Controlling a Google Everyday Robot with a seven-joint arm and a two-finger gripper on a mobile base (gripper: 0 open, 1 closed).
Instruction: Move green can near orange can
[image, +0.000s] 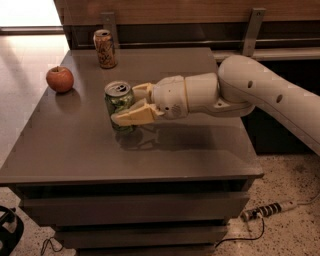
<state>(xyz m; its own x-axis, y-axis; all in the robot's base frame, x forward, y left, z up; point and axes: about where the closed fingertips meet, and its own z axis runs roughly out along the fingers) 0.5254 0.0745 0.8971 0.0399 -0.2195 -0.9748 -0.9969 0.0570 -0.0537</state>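
One hand (125, 104) around green can (117, 98), mid-table (75, 150).

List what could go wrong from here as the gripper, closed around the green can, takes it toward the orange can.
1. The gripper holds the green can only by its sides, so it might slip or tilt on the way.
2. The orange can stands upright near the far edge of the table; overshooting could knock it over.
3. The apple sits to the left; a wide swing might set it rolling.
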